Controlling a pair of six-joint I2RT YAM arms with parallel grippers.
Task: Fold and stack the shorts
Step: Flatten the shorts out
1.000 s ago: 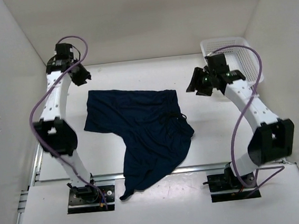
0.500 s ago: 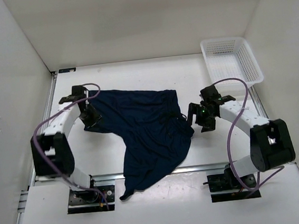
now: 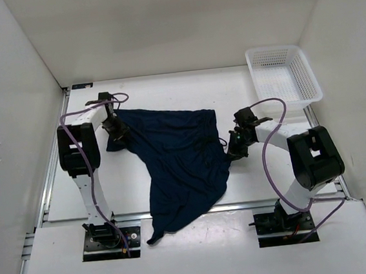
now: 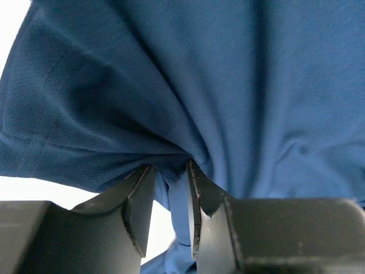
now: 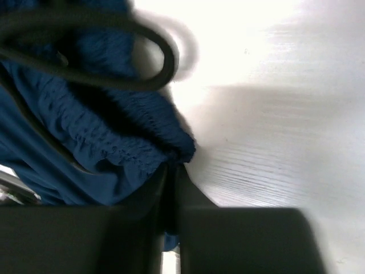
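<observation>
Both arms have folded in low since half a second ago, and each gripper now sits at an edge of the shorts [image 3: 179, 163]; the cloth's far-left corner has pulled in a bit. White table [image 3: 165, 90] carries everything. The dark navy shorts are spread across its middle, one leg trailing over the near edge between the arm bases, waistband on the right side. White mesh basket [image 3: 284, 75] sits in the far-right corner, well apart from the cloth. Left gripper [image 3: 114, 132] is at the far-left leg corner; in the wrist view [image 4: 170, 171] its jaws are still partly open, around a bunched fold of fabric that fans out above them. Right gripper [image 3: 234, 146] is at the waistband edge; its wrist view [image 5: 171, 171] shows jaws pressed together on the gathered elastic rim, a sliver of blue between them. Blurred dark cord loop [image 5: 154, 57] lies over the waistband just above.
</observation>
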